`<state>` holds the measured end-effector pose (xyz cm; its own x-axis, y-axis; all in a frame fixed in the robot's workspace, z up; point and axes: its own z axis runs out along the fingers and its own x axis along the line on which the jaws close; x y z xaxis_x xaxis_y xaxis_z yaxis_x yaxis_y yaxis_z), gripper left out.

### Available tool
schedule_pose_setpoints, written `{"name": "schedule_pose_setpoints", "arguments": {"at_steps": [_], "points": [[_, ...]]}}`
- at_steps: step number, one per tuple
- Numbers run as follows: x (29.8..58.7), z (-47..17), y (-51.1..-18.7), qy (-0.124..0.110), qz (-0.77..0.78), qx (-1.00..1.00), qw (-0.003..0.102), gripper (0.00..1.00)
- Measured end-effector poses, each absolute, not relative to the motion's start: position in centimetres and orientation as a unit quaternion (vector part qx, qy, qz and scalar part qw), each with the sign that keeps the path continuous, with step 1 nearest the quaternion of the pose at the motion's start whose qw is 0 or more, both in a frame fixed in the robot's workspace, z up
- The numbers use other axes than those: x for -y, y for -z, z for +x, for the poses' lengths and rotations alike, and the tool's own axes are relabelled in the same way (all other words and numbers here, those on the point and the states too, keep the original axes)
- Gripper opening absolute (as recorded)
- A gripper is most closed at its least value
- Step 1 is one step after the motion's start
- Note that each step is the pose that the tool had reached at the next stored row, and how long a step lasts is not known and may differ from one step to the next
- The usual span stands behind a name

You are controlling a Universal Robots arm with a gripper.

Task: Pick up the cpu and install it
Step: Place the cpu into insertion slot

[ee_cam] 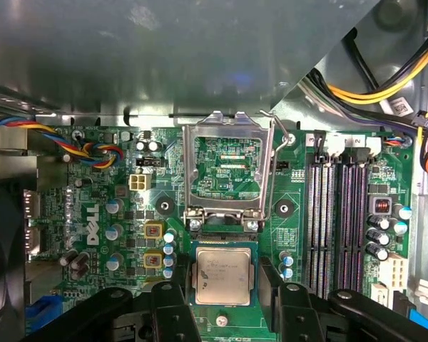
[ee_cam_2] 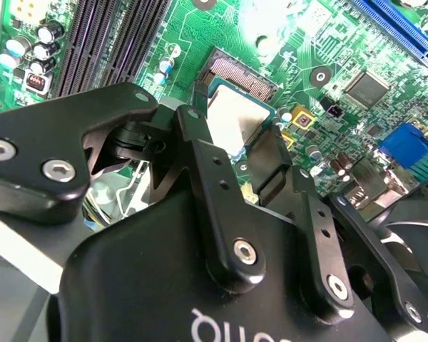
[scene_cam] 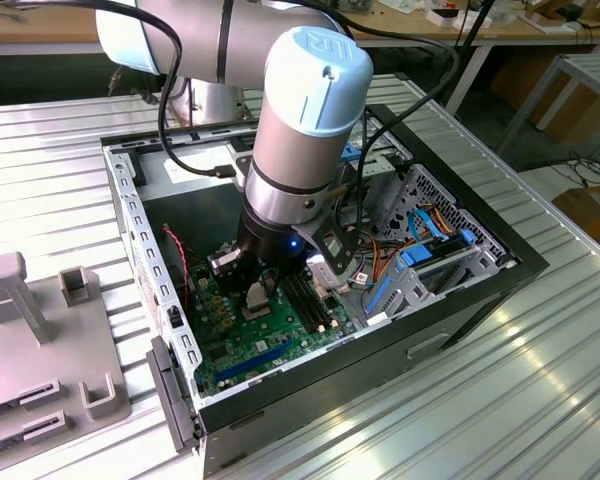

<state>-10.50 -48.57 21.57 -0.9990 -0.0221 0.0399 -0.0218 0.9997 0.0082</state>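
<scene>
A Universal Robots arm (scene_cam: 302, 120) reaches down into an open computer case (scene_cam: 508, 252) that lies on a ribbed metal table (scene_cam: 460, 410). Its wrist hangs low over the green motherboard (scene_cam: 242, 345).

In both wrist views the gripper (ee_cam_2: 237, 137) is drawn narrow around the cpu (ee_cam: 223, 276). Its black fingers (ee_cam: 172, 312) lie against two opposite edges of the small grey-topped chip, which appears clamped between them. The cpu sits level at the socket. Whether it rests in the socket or is held just above it cannot be told.

Just beside the chip, on the side away from the gripper's body, the shiny hinged socket frame (ee_cam: 227, 128) is swung open, with its wire lever (ee_cam: 274, 164) raised alongside. The long black memory slots (ee_cam: 339, 214) run near the socket, apart from the chip.

In the exterior view the motherboard occupies the case's 7 o'clock corner. Drive bays with blue tabs (scene_cam: 420, 255) sit toward 3 o'clock. A grey fixture (scene_cam: 40, 340) lies on the table at 8 o'clock from the case.
</scene>
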Motion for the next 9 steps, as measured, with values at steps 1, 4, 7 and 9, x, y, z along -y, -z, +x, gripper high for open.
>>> {"name": "schedule_pose_setpoints", "arguments": {"at_steps": [1,4,7,9], "points": [[48.58,-10.50,-21.53,0.004,0.011,1.000,0.020,0.47],[48.64,-10.50,-21.36,0.004,0.010,1.000,0.020,0.47],[48.68,-10.50,-21.22,0.004,0.010,1.000,0.020,0.47],[48.82,-10.50,-21.13,0.004,0.009,1.000,0.020,0.47]]}}
